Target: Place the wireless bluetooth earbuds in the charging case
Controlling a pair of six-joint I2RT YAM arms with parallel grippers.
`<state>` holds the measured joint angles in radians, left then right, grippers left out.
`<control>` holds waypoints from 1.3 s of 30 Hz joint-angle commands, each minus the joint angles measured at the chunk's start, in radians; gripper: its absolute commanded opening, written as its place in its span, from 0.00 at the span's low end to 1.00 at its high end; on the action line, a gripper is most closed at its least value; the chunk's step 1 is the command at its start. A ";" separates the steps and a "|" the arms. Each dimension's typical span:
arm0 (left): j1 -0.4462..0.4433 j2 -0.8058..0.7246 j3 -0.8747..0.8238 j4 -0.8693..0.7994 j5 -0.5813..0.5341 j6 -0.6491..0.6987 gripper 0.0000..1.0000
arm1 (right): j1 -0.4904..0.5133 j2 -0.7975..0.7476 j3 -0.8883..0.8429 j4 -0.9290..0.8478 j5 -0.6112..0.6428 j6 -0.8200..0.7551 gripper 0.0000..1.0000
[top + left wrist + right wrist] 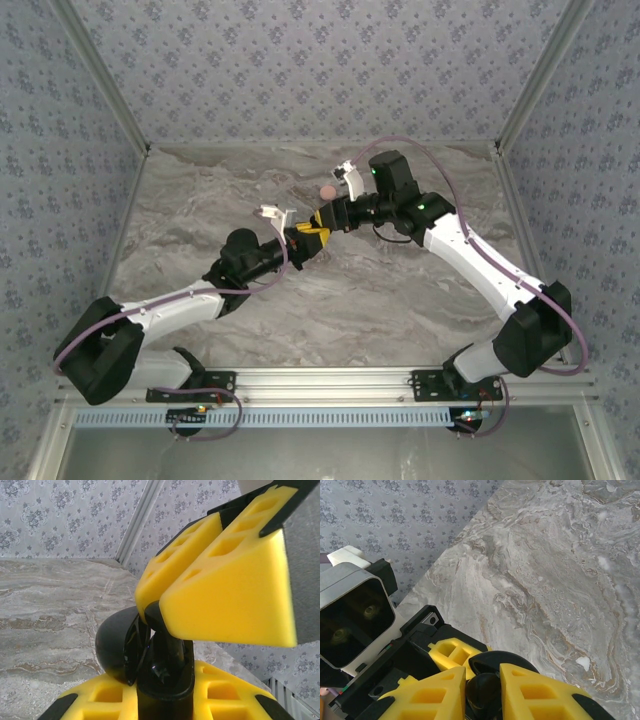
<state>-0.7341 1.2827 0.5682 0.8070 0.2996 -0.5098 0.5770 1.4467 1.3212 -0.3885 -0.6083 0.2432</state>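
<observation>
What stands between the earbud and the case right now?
Nothing visible. The right claw holds the earbud right at the mouth of the open case, which the left claw grips. The lid stands swung aside, clear of the opening.

A: Can you read any text, brand, label or number anywhere?
B: No, nothing legible. The wall covering (300, 60) carries a repeating floral pattern, and the marbled surface (400, 300) shows veining, not lettering.

A grey, marble-patterned table (380, 300) was seen; a small pink disc (327, 190) was found lying on it, toward its far edge.
</observation>
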 commanded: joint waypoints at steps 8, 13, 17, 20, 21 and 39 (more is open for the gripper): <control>-0.004 -0.039 0.048 0.018 0.004 0.033 0.13 | 0.012 -0.022 0.039 -0.090 0.013 -0.041 0.30; -0.003 -0.039 0.051 0.009 0.013 0.043 0.13 | 0.014 -0.021 0.050 -0.097 0.013 -0.047 0.36; -0.003 -0.040 0.052 -0.003 0.027 0.059 0.13 | 0.016 -0.021 0.059 -0.110 0.011 -0.055 0.40; -0.003 -0.042 0.055 -0.012 0.032 0.070 0.13 | 0.018 -0.021 0.070 -0.127 0.020 -0.064 0.41; -0.003 -0.043 0.055 -0.018 0.036 0.079 0.13 | 0.018 -0.022 0.074 -0.133 0.023 -0.067 0.41; -0.004 -0.100 0.051 -0.107 0.073 0.214 0.12 | 0.035 -0.046 0.132 -0.204 0.037 -0.105 0.44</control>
<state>-0.7353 1.2095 0.5865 0.6971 0.3393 -0.3317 0.6029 1.4227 1.4147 -0.5583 -0.5793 0.1631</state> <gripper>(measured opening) 0.199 0.443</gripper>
